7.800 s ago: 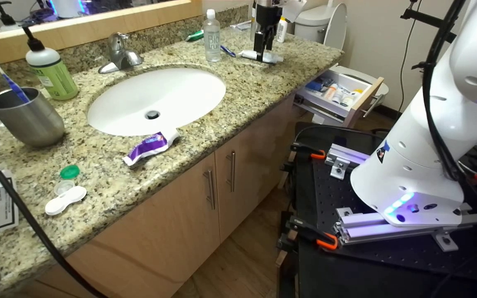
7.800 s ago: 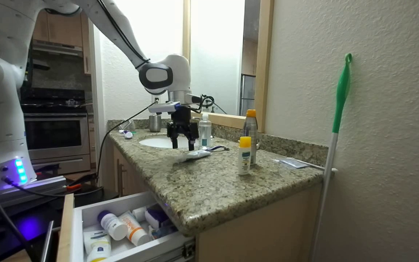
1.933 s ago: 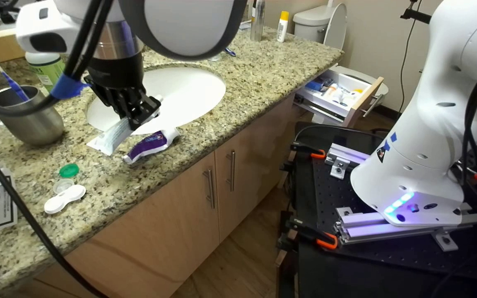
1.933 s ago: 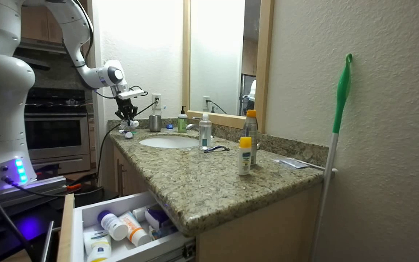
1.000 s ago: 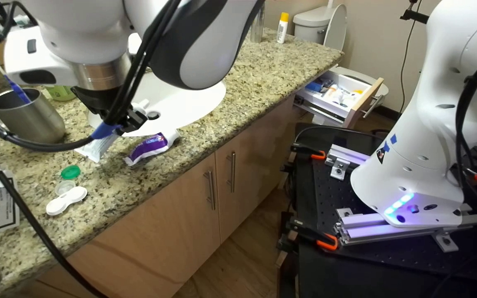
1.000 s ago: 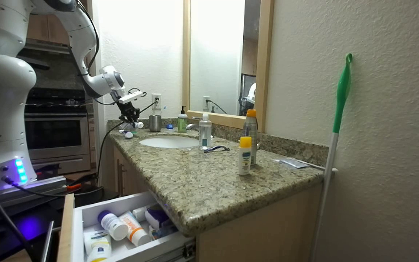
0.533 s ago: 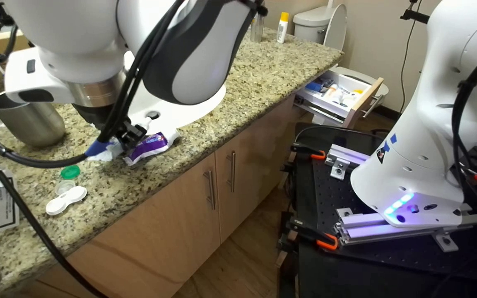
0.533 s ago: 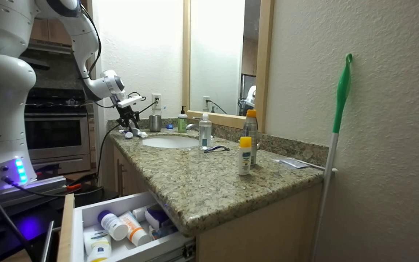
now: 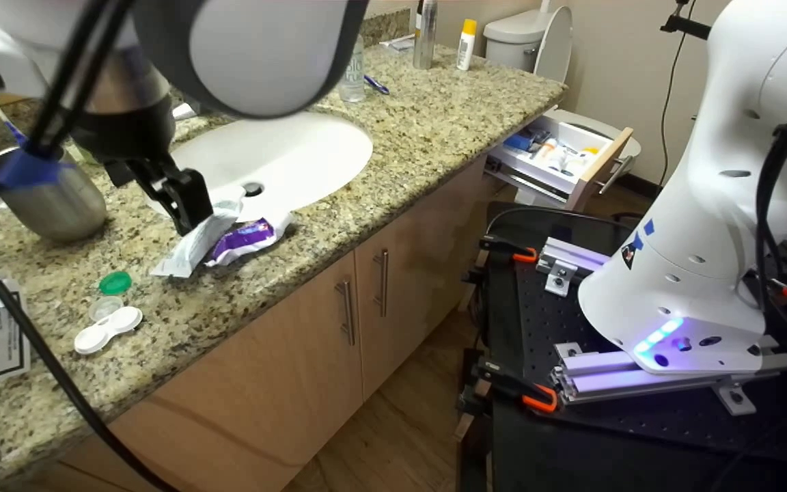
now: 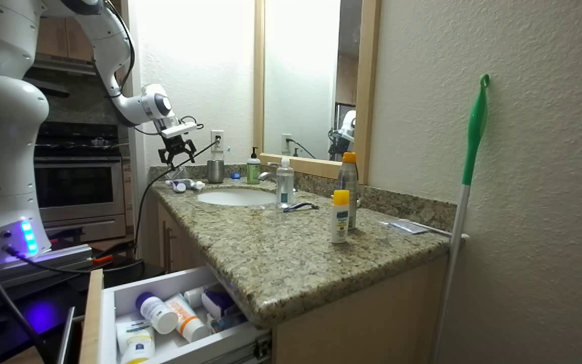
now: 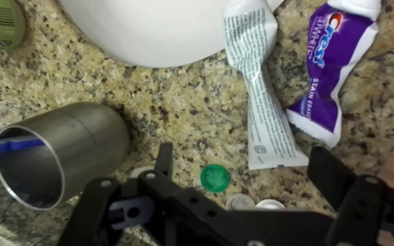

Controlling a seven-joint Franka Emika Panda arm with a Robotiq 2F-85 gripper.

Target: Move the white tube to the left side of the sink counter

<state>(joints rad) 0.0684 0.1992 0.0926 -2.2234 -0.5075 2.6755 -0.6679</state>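
The white tube [image 11: 261,99] lies on the desk [image 11: 183,112] at the left end of the basin [image 11: 159,37], its head over the rim. The fingers [image 11: 328,174] stand wide, holding nothing.

It should prove light, soft and slick; the crumpled body would likely fold if held by the flat tail, away from the basin. I would take it across the pinched waist, nearer the basin, 1 finger on each edge: the purple tube [image 11: 330,65] comes close to the tail but leaves room there.

The wrist view shows the print and that room best, but it cuts off the cap [image 10: 199,185], which shows by the basin in an exterior view. There, too, the fingers are seen clear above the desk, a height the wrist view hides.
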